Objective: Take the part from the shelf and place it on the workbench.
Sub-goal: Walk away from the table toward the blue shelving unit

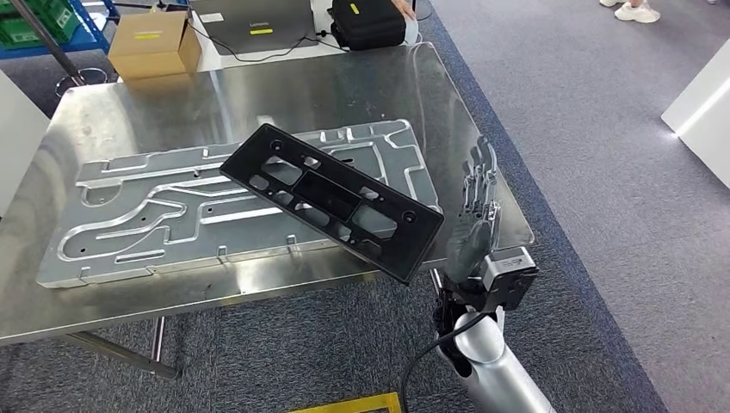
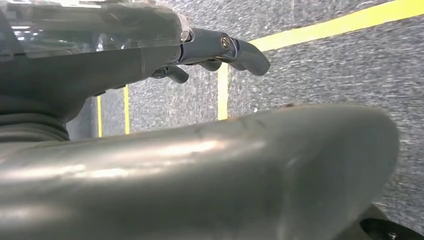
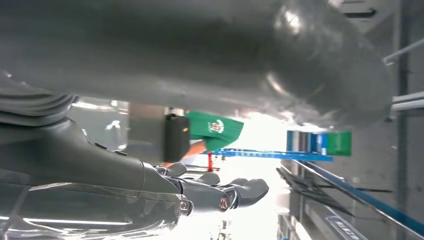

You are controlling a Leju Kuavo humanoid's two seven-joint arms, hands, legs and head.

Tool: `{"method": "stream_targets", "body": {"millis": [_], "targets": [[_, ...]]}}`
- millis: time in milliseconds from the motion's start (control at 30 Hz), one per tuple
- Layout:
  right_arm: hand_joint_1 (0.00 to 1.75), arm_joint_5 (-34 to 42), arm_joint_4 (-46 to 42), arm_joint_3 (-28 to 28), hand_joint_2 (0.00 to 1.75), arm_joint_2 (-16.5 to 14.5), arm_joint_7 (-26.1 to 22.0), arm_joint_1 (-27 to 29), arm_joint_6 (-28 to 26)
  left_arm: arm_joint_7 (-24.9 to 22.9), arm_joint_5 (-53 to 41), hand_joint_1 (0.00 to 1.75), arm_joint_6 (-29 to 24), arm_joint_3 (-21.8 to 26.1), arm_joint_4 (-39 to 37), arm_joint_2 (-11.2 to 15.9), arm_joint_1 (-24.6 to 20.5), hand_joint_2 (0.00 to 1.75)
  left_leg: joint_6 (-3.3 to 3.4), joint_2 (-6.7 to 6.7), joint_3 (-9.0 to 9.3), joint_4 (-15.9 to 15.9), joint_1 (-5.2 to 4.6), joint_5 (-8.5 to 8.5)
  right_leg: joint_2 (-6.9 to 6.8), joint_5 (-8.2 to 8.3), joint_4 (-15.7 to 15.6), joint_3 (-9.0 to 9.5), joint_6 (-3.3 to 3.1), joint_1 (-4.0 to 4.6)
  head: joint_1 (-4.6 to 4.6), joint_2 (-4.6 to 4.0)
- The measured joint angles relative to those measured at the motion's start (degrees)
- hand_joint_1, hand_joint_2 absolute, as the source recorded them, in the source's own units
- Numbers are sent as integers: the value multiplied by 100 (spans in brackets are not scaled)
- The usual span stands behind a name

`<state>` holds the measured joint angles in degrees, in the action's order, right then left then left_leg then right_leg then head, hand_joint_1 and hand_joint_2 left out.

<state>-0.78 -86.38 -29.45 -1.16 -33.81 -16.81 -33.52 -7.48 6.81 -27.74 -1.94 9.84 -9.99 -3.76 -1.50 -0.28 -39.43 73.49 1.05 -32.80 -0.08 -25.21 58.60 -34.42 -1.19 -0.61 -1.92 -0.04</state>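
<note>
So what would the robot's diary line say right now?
black part: lying tilted on metal plate, workbench | right hand: open beside part | left hand: open, over floor

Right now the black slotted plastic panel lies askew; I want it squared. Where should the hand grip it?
Probably the black slotted plastic panel's corner overhanging the steel workbench's front edge, approached from the right hand's side: fingers could likely reach beneath it there.

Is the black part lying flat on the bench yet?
Cannot tell. The part overlaps the metal plate, one corner past the bench edge; the right hand is apart.
</note>
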Motion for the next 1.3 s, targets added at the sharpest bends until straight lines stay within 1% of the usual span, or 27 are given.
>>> {"method": "stream_targets", "body": {"millis": [67, 133, 200, 267, 300, 333, 400, 433, 467, 500, 533, 600, 633, 667, 767, 800, 833, 867, 933, 967, 1000, 1033, 1100, 1133, 1167, 1233, 1300], "targets": [[0, -105, -24, 32, 0, -42, 71, 142, 30, 3, 30, 0, -20, 25, 0, 5, 5, 0, 71, -1, 403, -748, -18, 361, 9, 1, 5, 7, 0, 17, 0, 0], [0, -184, -60, 86, 0, -65, 137, 263, 57, 24, 49, 0, -28, 44, 0, 17, 4, 0, 131, 3, 733, -1396, -51, 578, 12, 11, 15, 0, 25, 38, 1, 0], [0, -238, -90, 143, 0, -74, 168, 379, 75, 45, 64, 0, -25, 57, 0, 29, 6, 0, 163, 3, 787, -1535, -82, 612, 7, 39, 11, -13, 81, 39, 3, -1], [0, -282, -130, 197, 0, -76, 175, 488, 103, 52, 87, 0, -22, 79, 0, 34, 9, 0, 217, 11, 780, -1586, -64, 678, 8, 37, 20, -24, 147, 30, 5, -1], [0, -306, -152, 229, 0, -77, 181, 530, 129, 55, 100, 0, -26, 92, 0, 36, 10, 0, 253, 21, 771, -1619, -51, 719, 11, -53, 114, -64, 174, 29, 9, -1], [0, -333, -171, 262, 0, -77, 193, 565, 159, 57, 114, 0, -34, 107, 0, 36, 10, 0, 285, 34, 755, -1648, -36, 759, 13, -215, 319, -150, 198, 27, 13, -1], [0, -381, -186, 322, 0, -78, 236, 629, 221, 60, 140, 0, -64, 131, 0, 36, 10, 0, 322, 51, 687, -1652, -42, 809, 13, -665, 1015, -432, 235, 11, 19, 0], [0, -396, -187, 347, 0, -78, 260, 663, 248, 61, 149, 0, -82, 141, 0, 36, 11, 0, 324, 55, 648, -1646, -45, 829, 12, -827, 1352, -556, 253, 1, 18, 0], [0, -403, -187, 370, 0, -79, 283, 695, 270, 61, 154, 0, -99, 149, 0, 36, 12, 0, 320, 58, 612, -1637, -47, 850, 12, -893, 1544, -607, 267, -10, 18, 0], [0, -409, -186, 393, 0, -79, 313, 717, 297, 61, 156, 0, -118, 157, 0, 36, 13, 0, 311, 58, 576, -1623, -47, 869, 11, -850, 1520, -549, 276, -23, 18, 0], [0, -419, -184, 415, 0, -82, 357, 731, 329, 61, 158, 0, -135, 166, 0, 34, 14, 0, 298, 57, 544, -1604, -45, 885, 9, -721, 1284, -380, 279, -36, 19, 0], [0, -442, -169, 469, 0, -94, 443, 739, 398, 61, 160, 0, -166, 181, 0, 30, 12, 0, 259, 54, 489, -1551, -53, 906, 8, -442, 495, 105, 265, -48, 17, 0], [0, -452, -157, 501, 0, -105, 463, 745, 427, 61, 160, 0, -176, 186, 0, 28, 10, 0, 232, 53, 468, -1526, -62, 916, 14, -360, 203, 264, 242, -41, 17, 0], [0, -457, -144, 529, 0, -114, 468, 753, 449, 61, 161, 0, -182, 188, 0, 27, 8, 0, 199, 52, 452, -1512, -71, 930, 19, -327, 43, 340, 214, -29, 15, 0], [0, -481, -66, 612, 0, -140, 584, 780, 536, 61, 170, 0, -193, 194, 0, 27, 9, 0, 87, 49, 424, -1520, -67, 981, 25, -246, -8, 295, 95, -16, 16, 0], [0, -491, 1, 657, 0, -154, 673, 784, 588, 61, 178, 0, -195, 197, 0, 27, 9, 0, 56, 47, 390, -1472, -58, 927, 18, -204, -24, 271, 49, -23, 17, 0], [0, -498, 109, 716, 0, -169, 762, 786, 655, 61, 188, 0, -196, 201, 0, 27, 8, 0, 32, 45, 324, -1332, -49, 794, 11, -160, -40, 236, 5, -31, 16, 0], [0, -493, 271, 792, 0, -185, 831, 788, 746, 61, 199, 0, -195, 208, 0, 27, 7, 0, 12, 44, 217, -1066, -41, 580, 2, -119, -46, 193, -26, -32, 14, 0], [0, -483, 749, 989, 0, -209, 873, 798, 944, 61, 219, 0, -181, 222, 0, 28, 6, 0, -14, 44, -36, -321, -38, 105, -8, -47, -40, 84, -51, -14, 13, 0], [0, -478, 1040, 1092, 0, -215, 839, 803, 1041, 61, 230, 0, -171, 229, 0, 31, 7, 0, -19, 44, -107, -30, -37, -37, -15, -12, -34, 29, -52, -3, 13, 0], [0, -467, 1370, 1197, 0, -219, 775, 801, 1131, 61, 240, 0, -164, 235, 0, 36, 10, 0, -15, 43, -72, 55, -38, -66, -21, 21, -25, -22, -48, 4, 13, 0], [0, -457, 1734, 1303, 0, -225, 710, 786, 1209, 57, 249, 0, -163, 241, 0, 43, 12, 0, -3, 44, 80, -89, -40, 5, -25, 50, -15, -65, -40, 9, 12, 0], [0, -435, 2501, 1513, 0, -245, 587, 698, 1311, 49, 255, 0, -184, 253, 0, 63, 7, 0, 53, 42, 619, -881, -52, 246, -25, 101, 6, -125, -9, 11, 11, 0], [0, -447, 2866, 1611, 0, -257, 544, 631, 1315, 44, 249, 0, -200, 258, 0, 73, -2, 0, 90, 41, 838, -1247, -68, 335, -25, 127, 13, -142, 17, 16, 14, 0], [0, -462, 3202, 1699, 0, -268, 508, 555, 1305, 43, 240, 0, -220, 263, 0, 81, -9, 0, 128, 39, 970, -1488, -85, 381, -27, 155, 15, -154, 50, 18, 15, 0], [0, -493, 3821, 1856, 0, -279, 500, 426, 1291, 40, 224, 0, -272, 269, 0, 92, -13, 0, 194, 35, 1000, -1592, -121, 431, -31, 215, -6, -157, 127, 14, 19, 0], [0, -494, 4348, 2000, 0, -274, 561, 344, 1298, 39, 222, 0, -331, 273, 0, 94, -8, 0, 262, 45, 982, -1628, -103, 524, -23, 207, 9, -171, 198, 2, 20, 0]]}}
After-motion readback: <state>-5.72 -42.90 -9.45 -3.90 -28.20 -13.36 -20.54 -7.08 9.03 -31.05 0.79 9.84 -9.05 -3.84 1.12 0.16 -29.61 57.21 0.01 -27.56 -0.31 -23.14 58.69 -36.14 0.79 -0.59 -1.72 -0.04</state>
